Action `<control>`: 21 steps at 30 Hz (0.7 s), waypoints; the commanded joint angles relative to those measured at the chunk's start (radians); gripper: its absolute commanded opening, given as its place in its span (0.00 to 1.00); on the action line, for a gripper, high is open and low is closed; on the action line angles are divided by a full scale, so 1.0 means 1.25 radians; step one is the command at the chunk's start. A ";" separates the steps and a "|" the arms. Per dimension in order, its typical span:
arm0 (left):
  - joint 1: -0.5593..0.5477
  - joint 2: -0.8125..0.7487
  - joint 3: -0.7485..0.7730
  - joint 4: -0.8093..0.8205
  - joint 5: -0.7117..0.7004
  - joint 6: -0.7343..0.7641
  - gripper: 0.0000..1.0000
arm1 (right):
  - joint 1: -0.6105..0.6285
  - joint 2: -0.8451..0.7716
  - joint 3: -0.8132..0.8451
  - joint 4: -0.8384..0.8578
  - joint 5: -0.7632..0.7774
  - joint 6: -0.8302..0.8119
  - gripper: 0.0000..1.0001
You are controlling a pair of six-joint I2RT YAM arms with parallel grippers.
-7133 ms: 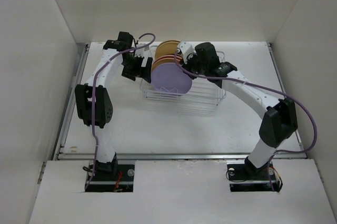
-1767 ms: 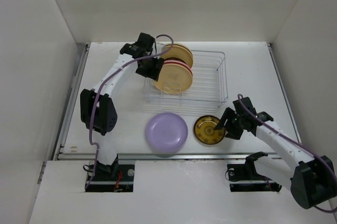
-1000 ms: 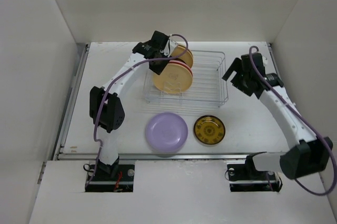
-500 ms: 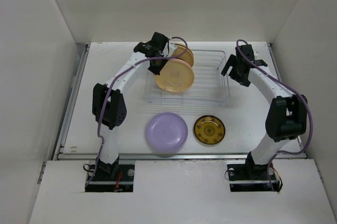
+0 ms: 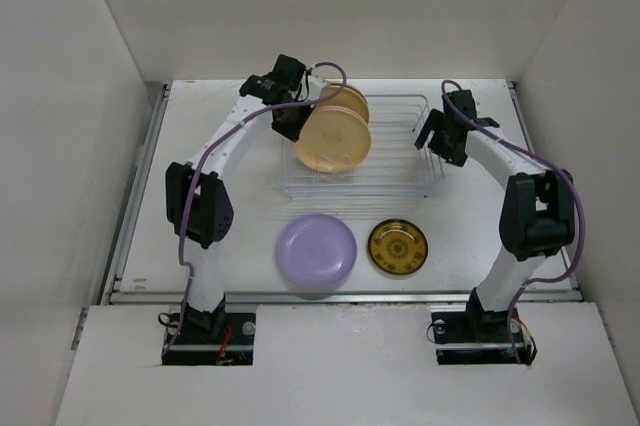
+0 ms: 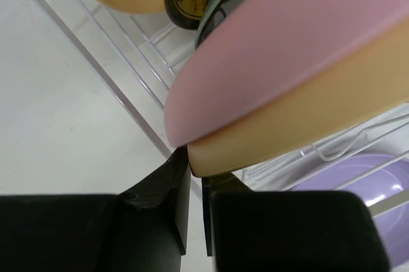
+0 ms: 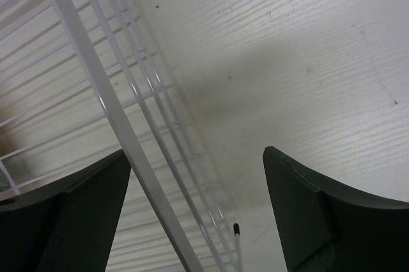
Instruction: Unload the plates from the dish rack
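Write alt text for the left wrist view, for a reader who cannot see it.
The left gripper is shut on the rim of a tan-orange plate, with a pink plate beside it. The dish rack wires run behind, and a lavender plate shows at lower right.

The left gripper (image 5: pixel 292 124) holds a tan-orange plate (image 5: pixel 335 143) upright over the dish rack (image 5: pixel 400 172); the right gripper (image 5: pixel 440 144) is at its right edge. On the table (image 5: pixel 200 216) lie 2 more — a lavender plate (image 5: pixel 316 251) and a dark-yellow plate (image 5: pixel 397 246).
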 commanded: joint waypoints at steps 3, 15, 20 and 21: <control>0.011 -0.126 0.056 0.000 0.134 -0.094 0.00 | -0.002 -0.005 -0.021 0.055 -0.032 -0.007 0.89; 0.026 -0.118 0.008 0.017 0.127 -0.083 0.00 | -0.002 -0.013 -0.044 0.070 -0.040 -0.007 0.89; 0.026 -0.148 0.040 0.039 0.162 -0.118 0.00 | -0.002 -0.023 -0.051 0.077 -0.040 -0.007 0.89; 0.033 -0.148 0.059 0.039 0.163 -0.127 0.00 | -0.002 -0.023 -0.051 0.077 -0.040 0.001 0.89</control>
